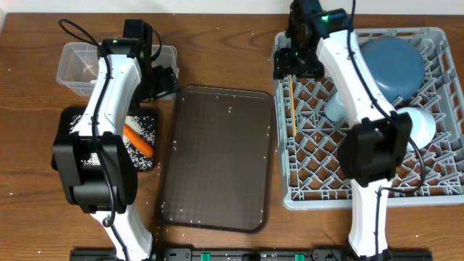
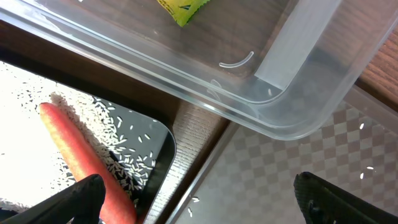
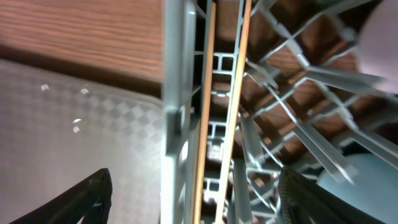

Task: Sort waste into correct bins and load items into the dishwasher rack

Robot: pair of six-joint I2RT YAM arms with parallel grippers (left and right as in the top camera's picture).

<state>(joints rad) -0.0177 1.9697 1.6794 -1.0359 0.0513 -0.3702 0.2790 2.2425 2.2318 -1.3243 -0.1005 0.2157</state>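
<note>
The brown wooden table (image 1: 217, 43) carries four items. A clear rectangular plastic tub (image 1: 72, 61) sits far left, with a shallow black rectangular tray (image 1: 145, 165) nearer. A dark brown serving tray (image 1: 217, 156) lies centre. A large grey plastic dishwasher rack (image 1: 304, 196) stands right. Loose white rice grains (image 1: 10, 70) are scattered on the wood.

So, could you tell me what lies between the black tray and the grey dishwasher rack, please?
The dark brown serving tray lies between the black tray and the rack; the overhead view shows it.
</note>
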